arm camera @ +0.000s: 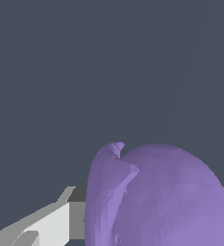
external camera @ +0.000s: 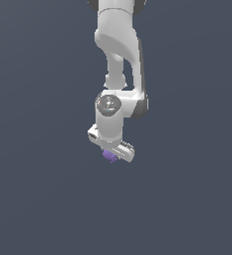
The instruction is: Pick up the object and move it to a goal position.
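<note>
One purple object [external camera: 109, 156] sits pinched in the white hand [external camera: 110, 155], plain grey all around.

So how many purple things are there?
1. The purple lump sits just under the white gripper, between its fingers; the wrist view shows it up close. Nothing else purple shows, though the arm could hide something.
</note>
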Robot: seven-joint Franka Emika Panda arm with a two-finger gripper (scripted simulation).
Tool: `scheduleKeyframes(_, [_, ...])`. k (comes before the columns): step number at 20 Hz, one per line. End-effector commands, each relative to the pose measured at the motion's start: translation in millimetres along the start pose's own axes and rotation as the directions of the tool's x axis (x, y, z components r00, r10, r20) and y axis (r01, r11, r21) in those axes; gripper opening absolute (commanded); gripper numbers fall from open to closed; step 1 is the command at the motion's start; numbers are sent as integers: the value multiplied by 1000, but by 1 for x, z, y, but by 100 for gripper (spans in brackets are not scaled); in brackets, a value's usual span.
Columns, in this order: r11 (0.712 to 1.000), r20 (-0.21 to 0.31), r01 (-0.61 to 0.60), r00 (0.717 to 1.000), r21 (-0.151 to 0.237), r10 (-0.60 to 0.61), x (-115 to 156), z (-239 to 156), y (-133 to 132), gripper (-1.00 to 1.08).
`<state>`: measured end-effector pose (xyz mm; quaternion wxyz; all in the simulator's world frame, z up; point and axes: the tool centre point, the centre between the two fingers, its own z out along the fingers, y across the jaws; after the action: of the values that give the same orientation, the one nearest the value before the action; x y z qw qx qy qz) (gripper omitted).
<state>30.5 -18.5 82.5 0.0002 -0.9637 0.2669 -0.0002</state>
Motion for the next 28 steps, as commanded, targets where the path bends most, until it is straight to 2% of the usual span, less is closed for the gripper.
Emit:
scheduleKeyframes(1, [1000, 0, 0, 1000, 0, 0, 20, -12, 13, -100])
scheduleKeyframes(13, [1000, 0, 0, 1000, 0, 0, 109, -60, 65, -100])
scheduleKeyframes(28, [1000, 0, 1, 1000, -1, -1, 177, -95, 102, -100])
